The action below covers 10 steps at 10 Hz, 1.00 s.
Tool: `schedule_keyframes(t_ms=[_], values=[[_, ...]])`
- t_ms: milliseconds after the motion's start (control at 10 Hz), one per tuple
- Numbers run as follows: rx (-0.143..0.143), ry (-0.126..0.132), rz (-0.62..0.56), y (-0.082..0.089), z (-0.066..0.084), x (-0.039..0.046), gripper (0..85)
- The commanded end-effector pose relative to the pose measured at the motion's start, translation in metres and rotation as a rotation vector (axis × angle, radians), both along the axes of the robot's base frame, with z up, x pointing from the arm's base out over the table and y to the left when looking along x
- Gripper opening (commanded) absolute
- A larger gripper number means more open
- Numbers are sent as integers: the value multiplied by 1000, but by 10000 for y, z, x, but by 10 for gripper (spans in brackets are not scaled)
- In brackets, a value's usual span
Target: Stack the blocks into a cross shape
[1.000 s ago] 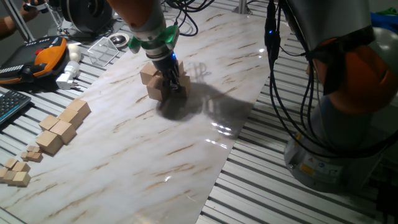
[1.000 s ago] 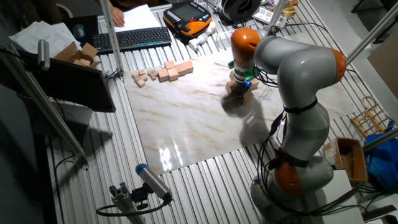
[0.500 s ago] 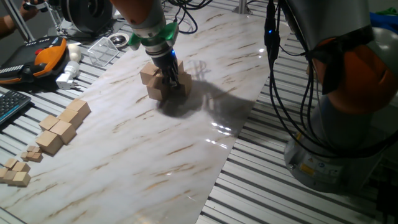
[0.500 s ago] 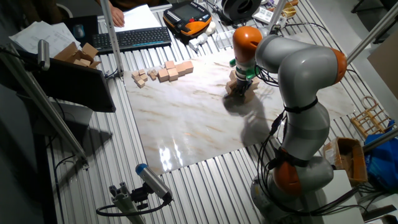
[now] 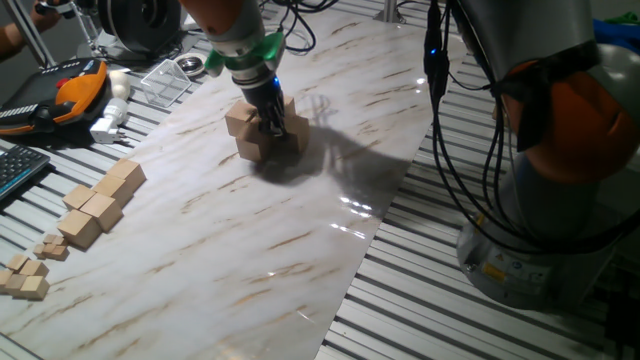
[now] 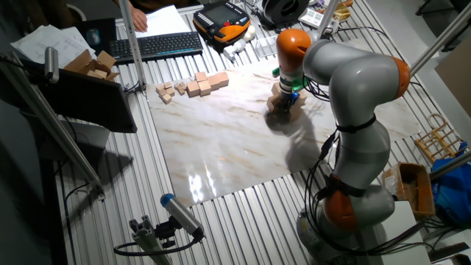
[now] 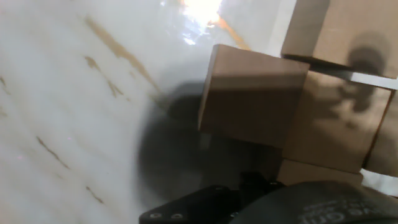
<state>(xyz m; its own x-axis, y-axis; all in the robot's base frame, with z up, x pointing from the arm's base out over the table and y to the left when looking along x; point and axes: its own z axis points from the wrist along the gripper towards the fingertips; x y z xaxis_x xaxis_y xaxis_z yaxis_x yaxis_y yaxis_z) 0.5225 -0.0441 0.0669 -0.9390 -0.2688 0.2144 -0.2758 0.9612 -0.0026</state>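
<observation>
One fixed view: the gripper [image 5: 272, 124] is down at the cluster of blocks [image 5: 248, 135] on the marble board [image 5: 300, 240], w/ the cluster at roughly 11 o'clock of the board's centre. The fingers drop at the cluster's middle. A block seems to sit right at the fingertips, but can't tell if the jaws pinch it or hold nothing; the dark fingers hide any contact. Off at 9 o'clock, near the board's edge, lies the joined row of cubes [image 5: 100, 204], w/ the small cubelets [image 5: 28, 275] beyond it. Those aren't part of the job.

The other fixed view: same story from the far side. The arm [image 6: 353, 96] bends over the cluster, which lies flat, one block high, w/ the hand on top of it. Too small here to read the jaws.

Hand view: looking along the fingers, one block [image 7: 255, 99] fills the middle, a bit towards 1 o'clock. More blocks butt against it at 3 o'clock and 1 o'clock, touching. It seems to stick out sideways from the cluster towards 9 o'clock, like one arm of the cross. Cubes, so no long axis to speak of. The fingertips aren't clearly shown, just the dark hand body at 6 o'clock.

My guess: the next move turns on that block lying straight below the hand and flush to its neighbours.
</observation>
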Motion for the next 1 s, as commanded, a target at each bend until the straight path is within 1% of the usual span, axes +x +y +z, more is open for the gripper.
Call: schedule_keyframes(t_ms=[0,100,200,300,400,500,700,800,900], values=[[6,2,-15,52,37,3,0],[14,8,-42,140,125,3,0],[6,15,-61,234,244,-4,0],[-8,16,-64,286,323,-14,0],[-25,16,-51,276,378,-9,0],[-17,24,-42,233,423,18,0],[21,42,-56,228,545,76,0],[21,41,-67,260,635,84,0],[15,40,-81,307,741,92,0]])
